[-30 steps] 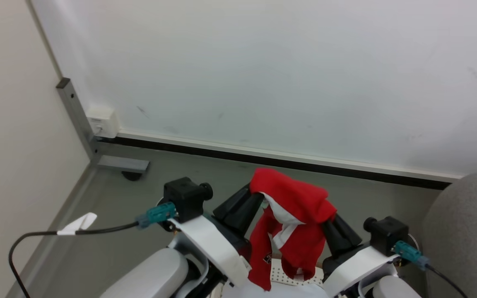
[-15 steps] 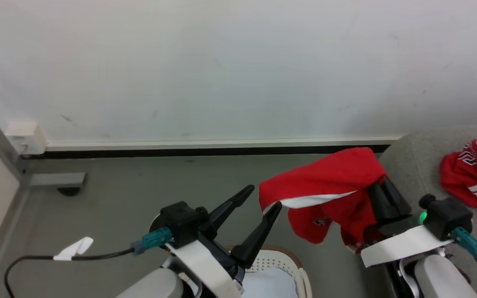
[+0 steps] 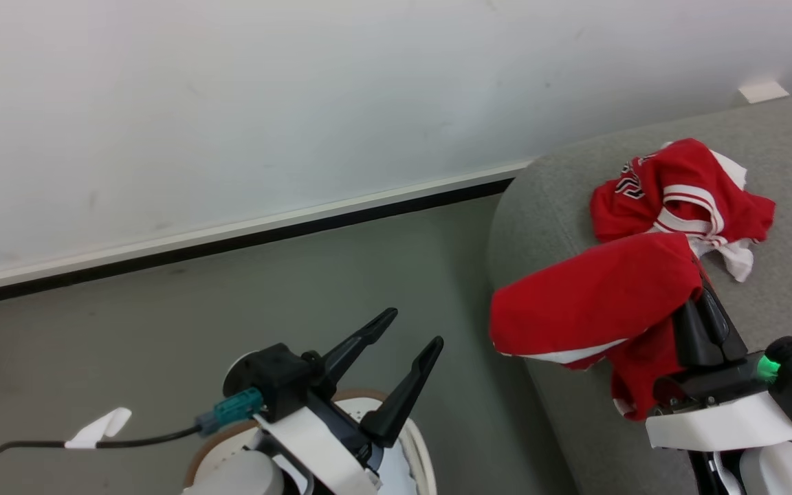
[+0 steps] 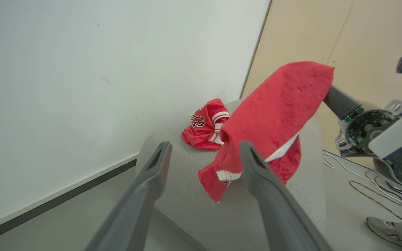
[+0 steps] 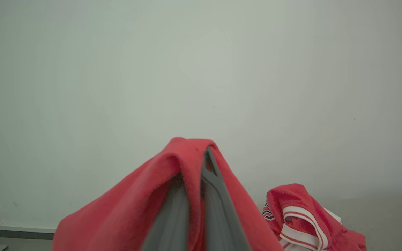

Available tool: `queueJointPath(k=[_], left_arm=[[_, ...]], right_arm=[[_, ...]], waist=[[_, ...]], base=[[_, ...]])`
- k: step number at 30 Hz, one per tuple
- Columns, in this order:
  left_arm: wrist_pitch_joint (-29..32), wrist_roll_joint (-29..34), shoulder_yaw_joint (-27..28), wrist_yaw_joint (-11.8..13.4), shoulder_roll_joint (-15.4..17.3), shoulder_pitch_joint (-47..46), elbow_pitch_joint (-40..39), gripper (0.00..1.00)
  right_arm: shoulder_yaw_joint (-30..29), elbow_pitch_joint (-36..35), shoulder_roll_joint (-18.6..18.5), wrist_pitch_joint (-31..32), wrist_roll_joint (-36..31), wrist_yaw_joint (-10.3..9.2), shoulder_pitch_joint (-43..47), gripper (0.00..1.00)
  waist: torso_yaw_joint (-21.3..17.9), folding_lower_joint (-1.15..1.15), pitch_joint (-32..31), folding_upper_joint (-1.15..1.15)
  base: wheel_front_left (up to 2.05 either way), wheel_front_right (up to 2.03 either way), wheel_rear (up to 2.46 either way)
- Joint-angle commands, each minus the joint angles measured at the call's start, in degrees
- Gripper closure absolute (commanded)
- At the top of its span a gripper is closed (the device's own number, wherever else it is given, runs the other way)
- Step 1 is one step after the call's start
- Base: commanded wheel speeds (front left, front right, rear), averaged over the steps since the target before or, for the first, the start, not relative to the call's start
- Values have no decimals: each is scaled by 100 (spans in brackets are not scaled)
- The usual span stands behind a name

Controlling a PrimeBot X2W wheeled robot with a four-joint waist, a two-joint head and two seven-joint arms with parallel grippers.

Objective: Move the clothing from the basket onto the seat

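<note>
Jaws of the right gripper (image 5: 206,164) pressed together on a fold of a red garment (image 3: 595,295), cloth draped over both dark fingers like a tent. Jaws of the left gripper (image 3: 415,326) spread wide, holding nothing, out over the floor just off the sofa's end.

Held garment hanging above the rounded near corner of the light-grey sofa (image 3: 547,185); loose end with white trim dangling past the sofa's edge. Unclear whether its lowest fold touches the sofa. Soft, matte, fleecy-looking knit with no stiffness, sagging freely from the single pinch point. Probably light and not fragile, though apt to trail or snag. Best taken by a bunched fold near the middle, as here. A grip at the hem would likely let the rest drag over the sofa's edge. On release, likely to collapse in a heap where dropped, so better let go further in on the sofa than at its corner.

Second red piece, a jersey (image 3: 678,199) with white stripes and black white-edged numerals, crumpled on the sofa just behind the held one. Sofa fabric coarse-woven, edges rounded. White perforated basket (image 3: 423,450) with brown rim on the floor off the sofa's end, inside mostly hidden by the left arm.
</note>
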Motion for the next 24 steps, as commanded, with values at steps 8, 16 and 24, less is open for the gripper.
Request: queueJointPath(k=[8,16,24], left_arm=[[-40,246,88,-67,39,118,35,0],[-41,329,119,-126,0,138,28,0],[27,309,257,-148,293,-12,-226,0]], right_arm=[[-170,-361,76,11,-117,-13,395,100],[-306,-528,45,71,-157,-13,382,100],[-939,-1190,-149,452,-542,-14,-136,100]], waist=[[-719,0,242,0],[-784,0,300,0],[-507,0,870,0]], base=[[0,0,0],[0,0,0],[0,0,0]])
